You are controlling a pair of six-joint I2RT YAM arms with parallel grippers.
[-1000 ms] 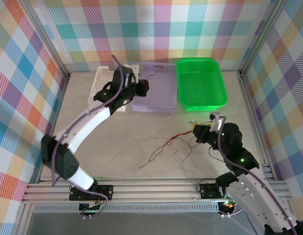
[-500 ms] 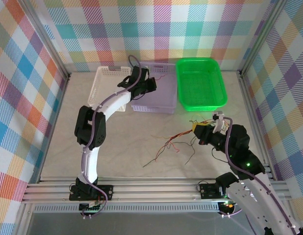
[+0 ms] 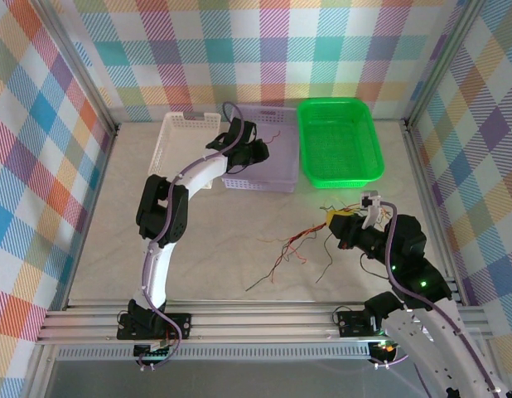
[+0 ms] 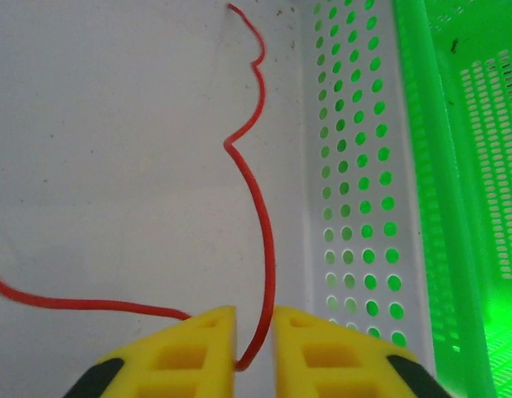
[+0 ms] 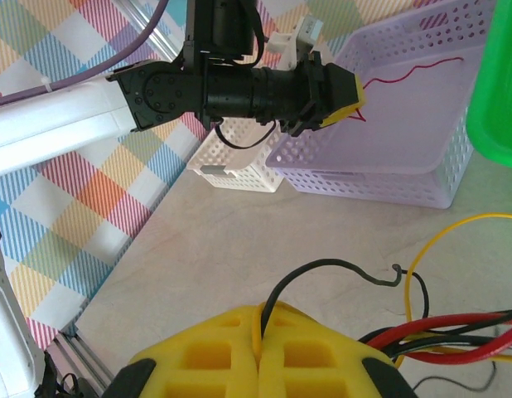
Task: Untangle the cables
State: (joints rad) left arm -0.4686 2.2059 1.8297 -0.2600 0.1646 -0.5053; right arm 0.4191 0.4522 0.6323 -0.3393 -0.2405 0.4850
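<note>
One dark red cable [image 4: 264, 224] lies in the lilac basket [image 4: 355, 166], seen from above as a thin red cable [image 3: 270, 135]. My left gripper [image 4: 254, 319] hangs over it, jaws a little apart, and the cable runs loose through the gap. From above, the left gripper [image 3: 254, 153] is over that basket's left half. The other cables [image 3: 293, 245], red, yellow and black, trail in a tangle across the table. My right gripper [image 3: 335, 222] is shut on their right end. In its wrist view the right gripper [image 5: 260, 319] pinches a black cable [image 5: 322, 269] and a yellow cable.
A green basket [image 3: 339, 141] stands right of the lilac basket [image 3: 277, 166], and a white basket [image 3: 181, 141] stands to its left. The left arm arches from the near edge over the table's left side. Bare tabletop lies in front of the baskets.
The left arm's elbow has folded in and its gripper has shifted right over the lilac basket, jaws parting slightly. The right gripper drew the tangle a little to the right.
</note>
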